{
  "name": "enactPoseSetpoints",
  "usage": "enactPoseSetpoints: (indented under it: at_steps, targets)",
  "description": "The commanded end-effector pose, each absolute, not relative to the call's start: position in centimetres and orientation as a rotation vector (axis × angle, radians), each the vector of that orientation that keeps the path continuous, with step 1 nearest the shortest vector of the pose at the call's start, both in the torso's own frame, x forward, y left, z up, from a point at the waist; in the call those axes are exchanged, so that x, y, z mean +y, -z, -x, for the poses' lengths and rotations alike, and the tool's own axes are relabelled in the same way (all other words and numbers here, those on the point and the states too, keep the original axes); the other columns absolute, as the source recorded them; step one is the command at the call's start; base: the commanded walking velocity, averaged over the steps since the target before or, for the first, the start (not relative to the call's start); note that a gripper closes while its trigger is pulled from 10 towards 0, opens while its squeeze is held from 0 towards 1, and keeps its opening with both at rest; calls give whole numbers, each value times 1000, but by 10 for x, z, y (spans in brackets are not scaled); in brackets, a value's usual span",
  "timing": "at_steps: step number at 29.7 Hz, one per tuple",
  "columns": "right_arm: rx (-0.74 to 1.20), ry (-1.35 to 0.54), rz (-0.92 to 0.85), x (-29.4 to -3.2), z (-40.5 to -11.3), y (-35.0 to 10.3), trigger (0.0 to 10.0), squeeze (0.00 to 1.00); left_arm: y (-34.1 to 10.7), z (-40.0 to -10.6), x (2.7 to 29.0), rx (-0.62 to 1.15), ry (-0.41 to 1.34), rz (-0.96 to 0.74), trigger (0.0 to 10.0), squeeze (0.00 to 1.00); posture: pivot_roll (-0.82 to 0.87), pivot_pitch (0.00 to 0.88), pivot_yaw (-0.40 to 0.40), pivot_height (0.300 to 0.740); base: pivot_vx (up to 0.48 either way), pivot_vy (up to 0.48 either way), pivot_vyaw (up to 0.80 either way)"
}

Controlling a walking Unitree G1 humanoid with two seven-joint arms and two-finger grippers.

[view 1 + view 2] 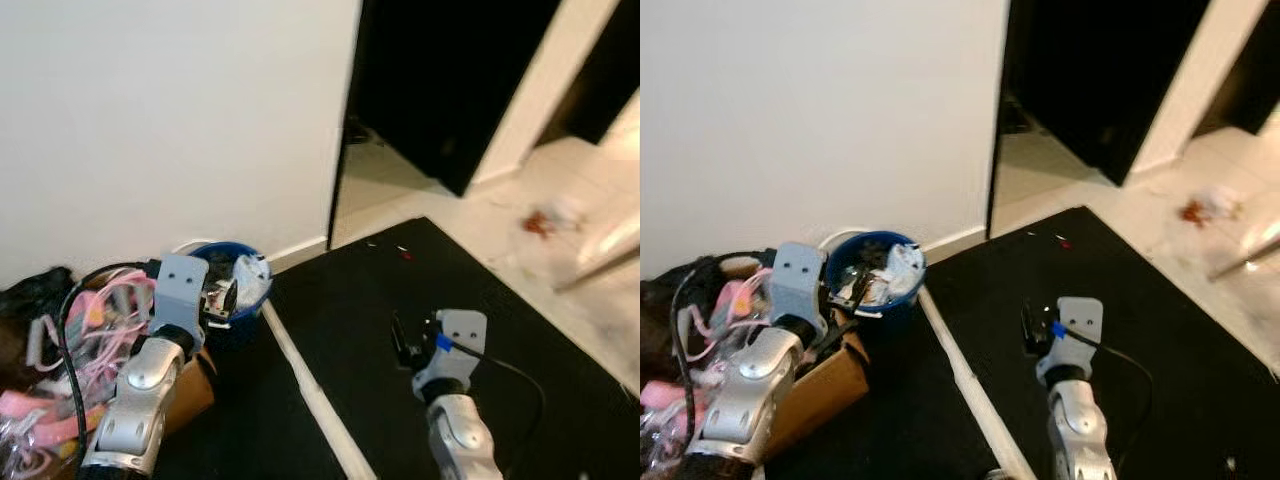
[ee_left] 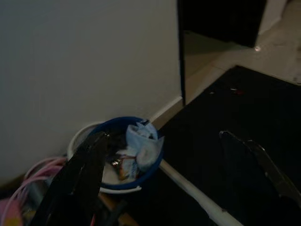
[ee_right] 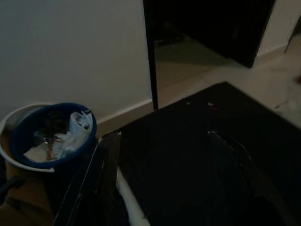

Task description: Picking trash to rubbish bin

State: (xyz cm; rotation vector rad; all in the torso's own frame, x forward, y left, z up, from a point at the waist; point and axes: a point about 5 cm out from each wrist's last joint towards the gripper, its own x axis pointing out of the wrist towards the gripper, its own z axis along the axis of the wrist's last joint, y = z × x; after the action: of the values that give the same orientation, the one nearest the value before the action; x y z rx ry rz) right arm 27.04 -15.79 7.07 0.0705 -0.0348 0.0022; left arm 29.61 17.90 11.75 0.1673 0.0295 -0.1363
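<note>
The left tool (image 2: 174, 174) hangs with its fingers spread and nothing between them, just at 7 o'clock of the blue rubbish bin (image 1: 876, 274), which sits against the white wall (image 1: 170, 120) holding crumpled trash (image 2: 141, 146). The right tool (image 3: 164, 179), also spread and empty, hovers over the black mat (image 1: 1120, 300) at 3 o'clock of the bin.

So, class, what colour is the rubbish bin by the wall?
Blue, the rubbish bin; clearest in the right eye view.
</note>
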Motion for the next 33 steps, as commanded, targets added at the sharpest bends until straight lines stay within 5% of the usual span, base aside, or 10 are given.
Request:
enactPoseSetpoints:
  at_steps: [1,33]
  targets:
    - [-13,9,-74,-161,-267,-66,10000,0,-112,-294,178,51,146,-171,10000,0,8,115,51,740,0,0,-800]
    - [2,60,-91,-167,-264,-63,10000,0,-114,-298,172,41,184,-128,10000,0,1,107,62,740,0,0,-800]
